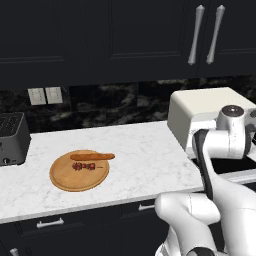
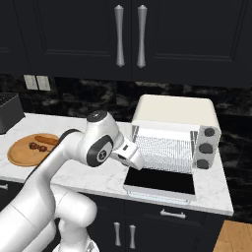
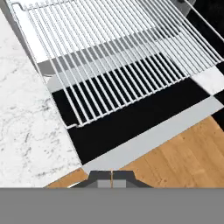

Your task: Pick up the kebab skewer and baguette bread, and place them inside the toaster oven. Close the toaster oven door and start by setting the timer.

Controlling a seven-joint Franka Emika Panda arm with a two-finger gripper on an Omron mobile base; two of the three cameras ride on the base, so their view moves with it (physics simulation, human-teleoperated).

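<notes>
The kebab skewer (image 1: 84,166) and the baguette bread (image 1: 92,156) lie side by side on a round wooden board (image 1: 67,181), the bread behind the skewer. They also appear at the left of the right base view, skewer (image 2: 35,145) and baguette (image 2: 47,139). The cream toaster oven (image 2: 174,110) stands at the right with its door (image 2: 160,181) folded down flat and the wire rack (image 3: 113,57) showing. My gripper (image 3: 112,178) hovers above the open door's left front corner, shut and holding nothing. The hand (image 2: 134,156) is far to the right of the board.
A dark slot toaster (image 1: 12,137) stands at the counter's far left. Three dark knobs (image 2: 205,147) run down the oven's right side. White marble counter (image 1: 145,150) spreads between board and oven. Dark cabinets hang overhead, and wood floor (image 3: 183,153) lies beyond the counter edge.
</notes>
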